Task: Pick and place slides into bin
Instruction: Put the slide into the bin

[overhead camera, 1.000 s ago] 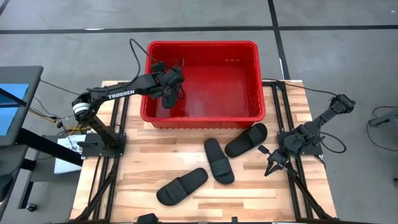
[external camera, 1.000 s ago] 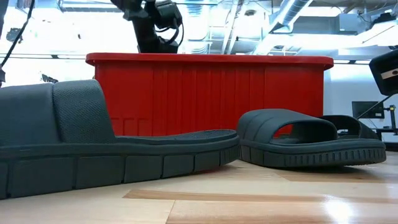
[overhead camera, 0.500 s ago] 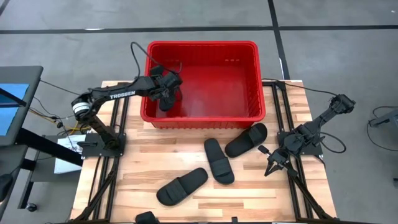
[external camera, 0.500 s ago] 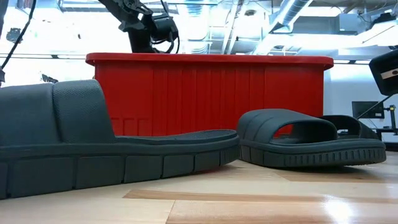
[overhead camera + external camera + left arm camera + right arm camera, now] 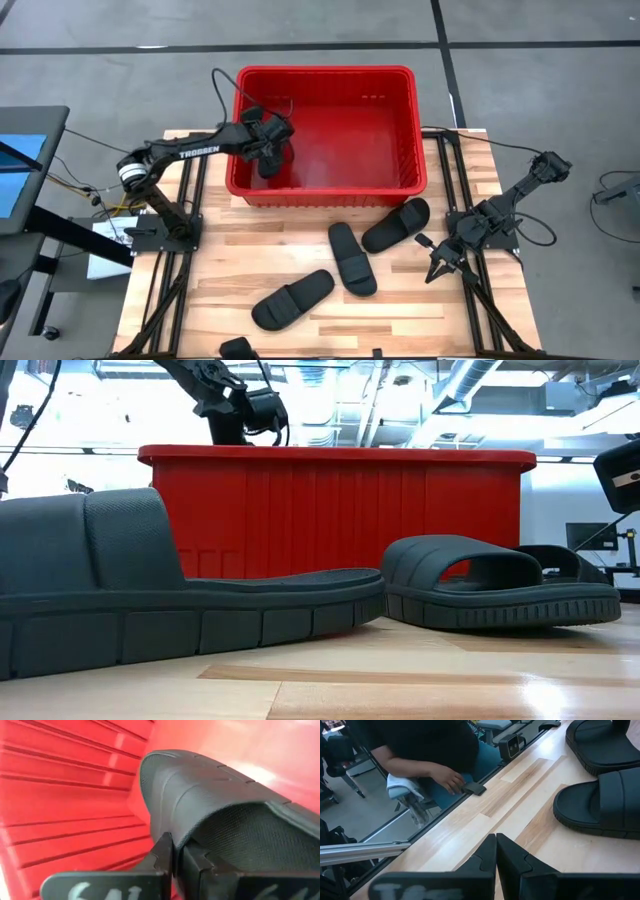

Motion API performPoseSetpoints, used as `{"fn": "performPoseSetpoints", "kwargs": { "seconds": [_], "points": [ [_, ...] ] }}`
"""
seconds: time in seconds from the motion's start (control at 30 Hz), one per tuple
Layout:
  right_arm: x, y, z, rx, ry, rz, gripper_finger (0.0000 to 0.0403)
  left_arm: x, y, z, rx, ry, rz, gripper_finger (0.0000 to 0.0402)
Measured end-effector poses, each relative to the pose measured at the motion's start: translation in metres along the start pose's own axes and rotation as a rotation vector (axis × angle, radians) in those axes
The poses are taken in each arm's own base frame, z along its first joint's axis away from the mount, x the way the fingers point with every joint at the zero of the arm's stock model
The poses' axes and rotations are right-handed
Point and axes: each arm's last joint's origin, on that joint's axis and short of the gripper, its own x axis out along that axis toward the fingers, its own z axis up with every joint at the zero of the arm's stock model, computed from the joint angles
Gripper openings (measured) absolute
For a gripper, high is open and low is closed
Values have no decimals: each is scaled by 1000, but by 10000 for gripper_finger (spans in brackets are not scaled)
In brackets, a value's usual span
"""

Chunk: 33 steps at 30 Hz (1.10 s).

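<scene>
left gripper lowers a slide into the red bin
since a second ago the left arm has dipped slightly deeper at the bin's left end, jaws shut on the matte black slide's ribbed strap, its sole near the ribbed vented wall; nothing else has shifted. right gripper waits over the wooden surface by its right edge, jaws pressed shut, empty. three slides lie on the planks before the bin, flat-soled and wide-strapped. the held slide is half hidden by the arm from above; a person's hand shows beyond the surface's edge
</scene>
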Motion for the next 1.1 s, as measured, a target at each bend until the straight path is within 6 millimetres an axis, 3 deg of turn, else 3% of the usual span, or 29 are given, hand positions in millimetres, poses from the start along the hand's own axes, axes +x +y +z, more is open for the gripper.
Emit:
{"fn": "performPoseSetpoints", "kwargs": {
  "seconds": [0.57, 0.9, 1.1],
  "points": [
    [0, 0, 0, 0, 0, 0, 0, 68, -40, 0, 168, 160, -34, 0],
    [0, 0, 0, 0, 0, 0, 0, 74, -45, 0, 180, 165, -34, 1],
    [0, 0, 0, 0, 0, 0, 0, 75, -46, 0, 178, 159, -58, 21]
  ]
}}
